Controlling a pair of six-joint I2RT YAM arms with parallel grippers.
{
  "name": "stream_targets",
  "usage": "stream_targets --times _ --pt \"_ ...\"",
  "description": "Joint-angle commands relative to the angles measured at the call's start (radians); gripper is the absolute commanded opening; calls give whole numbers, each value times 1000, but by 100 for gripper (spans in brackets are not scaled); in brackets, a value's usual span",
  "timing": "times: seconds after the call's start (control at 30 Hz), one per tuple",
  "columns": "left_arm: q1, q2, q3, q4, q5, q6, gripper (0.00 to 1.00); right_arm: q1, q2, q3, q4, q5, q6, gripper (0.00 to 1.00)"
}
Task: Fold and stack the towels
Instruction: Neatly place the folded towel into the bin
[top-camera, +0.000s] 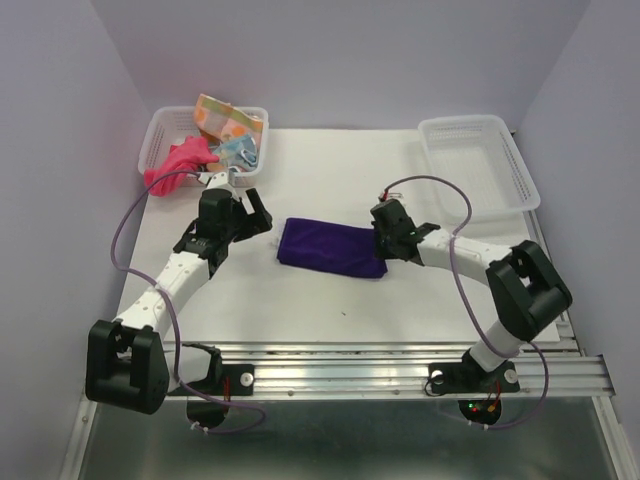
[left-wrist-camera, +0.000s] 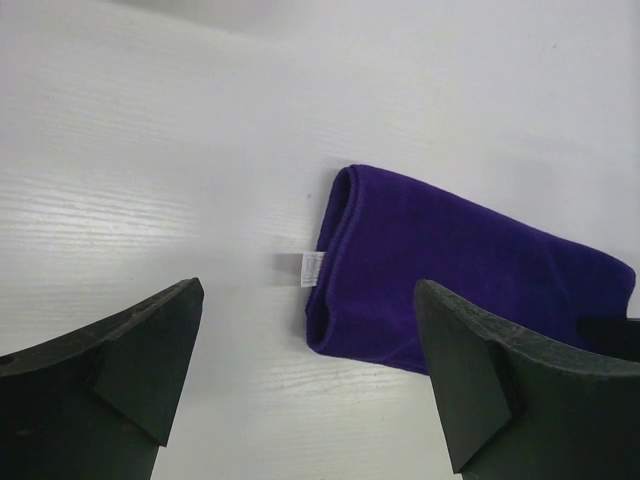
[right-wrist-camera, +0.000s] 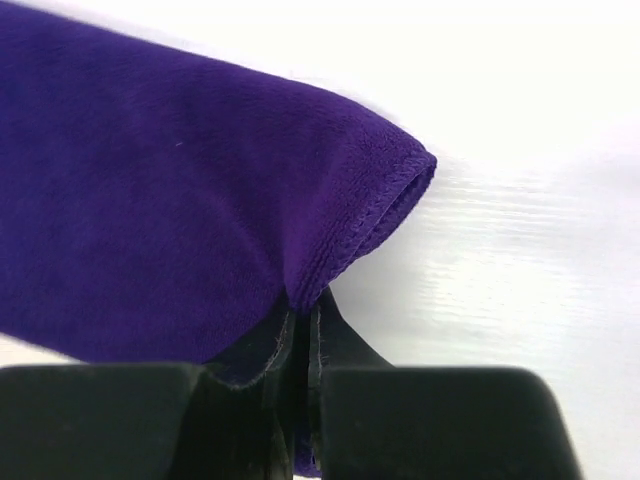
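The folded purple towel (top-camera: 330, 250) lies at the middle of the counter (top-camera: 300, 312). The right pincer (right-wrist-camera: 300, 330) is closed on only its right hem; the left pincer (top-camera: 256, 214) stands open near its left end. A pull could slip the hem out or undo the fold.

The left arm (top-camera: 170, 272) and right arm (top-camera: 462, 252) have white links, black joints and purple cables (top-camera: 122, 228); the left gripper (left-wrist-camera: 310, 290) and right gripper (right-wrist-camera: 302, 322) are black.
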Motion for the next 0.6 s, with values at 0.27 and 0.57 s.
stream_targets --times 0.27,0.57 --pt "6 -68 -21 27 -75 23 99 -162 -325 -2 -173 -248 -831 1" --pt "6 -58 -3 20 -112 40 99 -408 -372 171 -291 -441 -1294 1"
